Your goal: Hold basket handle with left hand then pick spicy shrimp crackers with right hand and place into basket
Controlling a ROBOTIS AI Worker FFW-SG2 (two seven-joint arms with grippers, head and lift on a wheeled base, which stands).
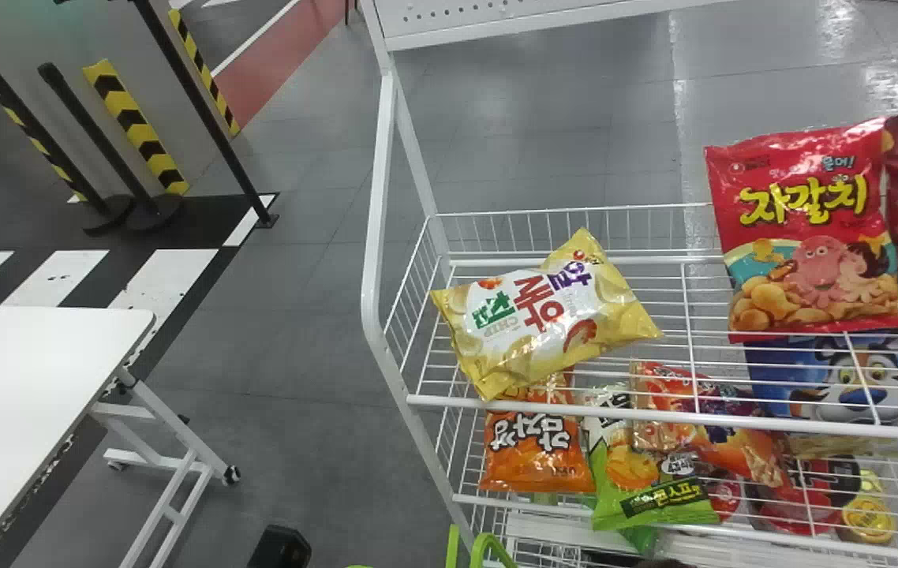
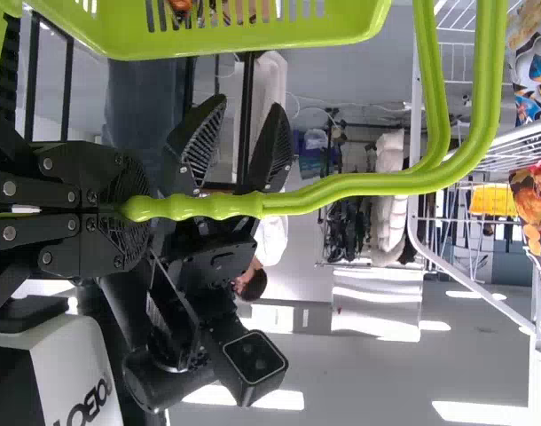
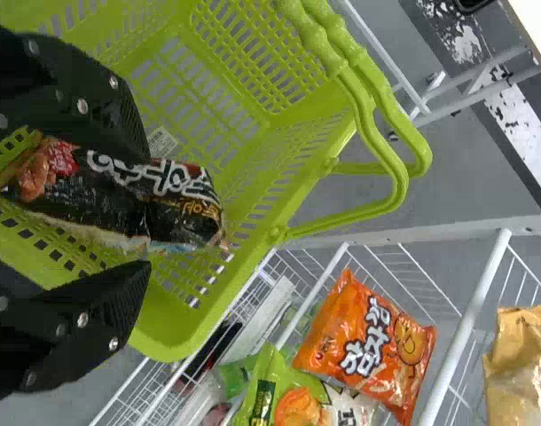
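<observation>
While the right gripper (image 3: 147, 211) stands wide open, gripping nothing, what I take for the spicy shrimp crackers (image 3: 168, 209) show between its fingers, within the basket (image 3: 182, 328). They look light, the glossy film likely slippery and the contents brittle; any regrip would want gentle, broad pressure across the middle. The left gripper (image 2: 139, 213) is closed on the basket's handle (image 2: 235, 206).

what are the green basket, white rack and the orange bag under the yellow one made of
The basket seems moulded plastic, semi-glossy, with slotted walls. The rack looks like smooth white-coated metal, judging by its thin straight wires. The orange bag seems glossy film, possibly foil-lined, with creases and highlights.
</observation>
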